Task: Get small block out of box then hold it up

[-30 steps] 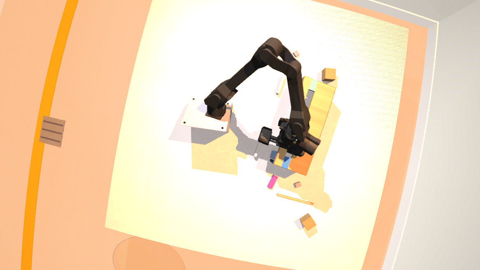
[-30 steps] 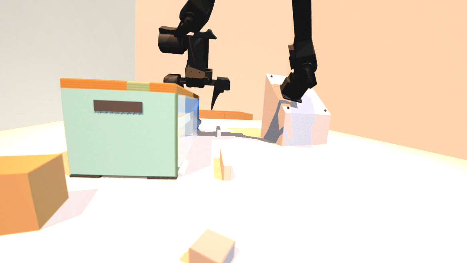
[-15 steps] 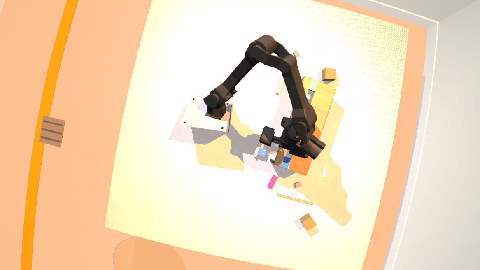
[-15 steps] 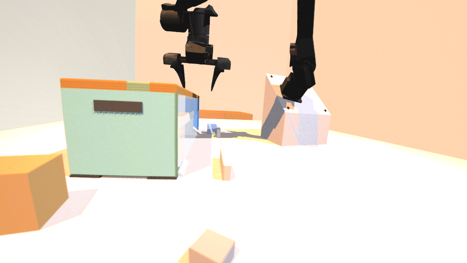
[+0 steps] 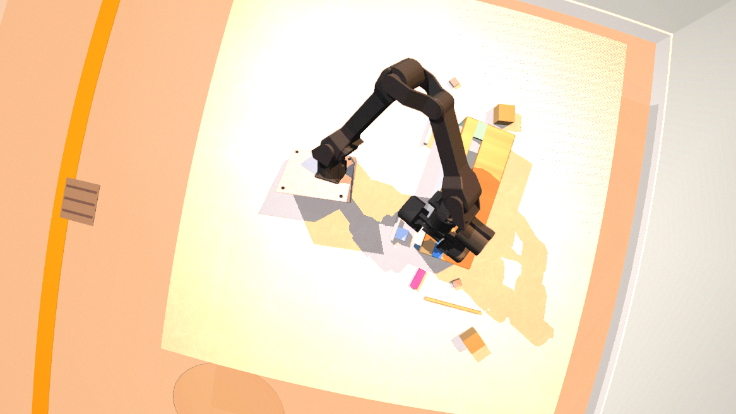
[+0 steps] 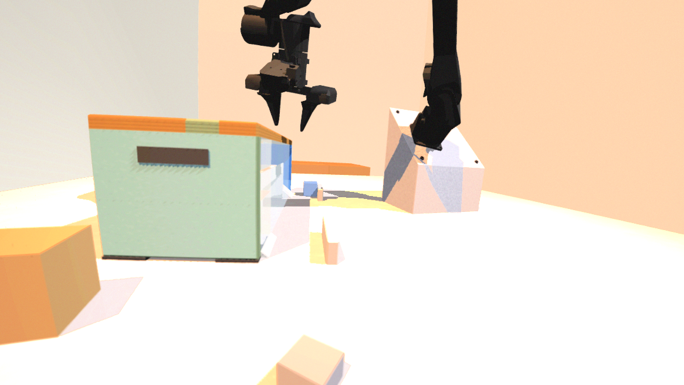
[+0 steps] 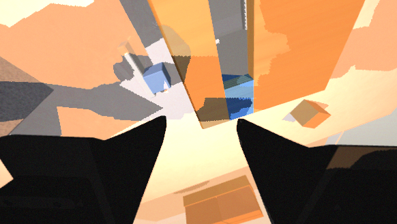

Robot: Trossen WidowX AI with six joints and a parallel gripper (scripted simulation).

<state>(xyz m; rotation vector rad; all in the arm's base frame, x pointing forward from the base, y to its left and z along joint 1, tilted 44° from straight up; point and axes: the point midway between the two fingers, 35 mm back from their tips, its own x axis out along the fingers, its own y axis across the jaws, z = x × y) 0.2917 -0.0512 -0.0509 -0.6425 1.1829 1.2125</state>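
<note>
A small blue block (image 5: 401, 234) (image 6: 310, 188) (image 7: 157, 78) sits on the table just outside the clear front of the box (image 5: 496, 149) (image 6: 174, 205) (image 7: 297, 68), near the box's blue end. A thin pale strip (image 6: 320, 194) (image 7: 134, 64) lies close beside the block. My gripper (image 6: 288, 128) (image 7: 202, 122) is open with nothing between its fingers. It points down from well above the table, higher than the block and off to one side of it in the wrist view. In the top view the arm hides the fingertips and part of the box lid.
A magenta block (image 5: 418, 278), a small tan cube (image 5: 456, 283), an orange rod (image 5: 452, 305) and an orange block (image 5: 471, 339) (image 7: 303, 114) lie beyond the box's blue end. Another orange block (image 5: 504, 114) (image 6: 28, 287) stands by the green end. The arm's pedestal (image 5: 308, 180) (image 6: 444, 189) faces the box front.
</note>
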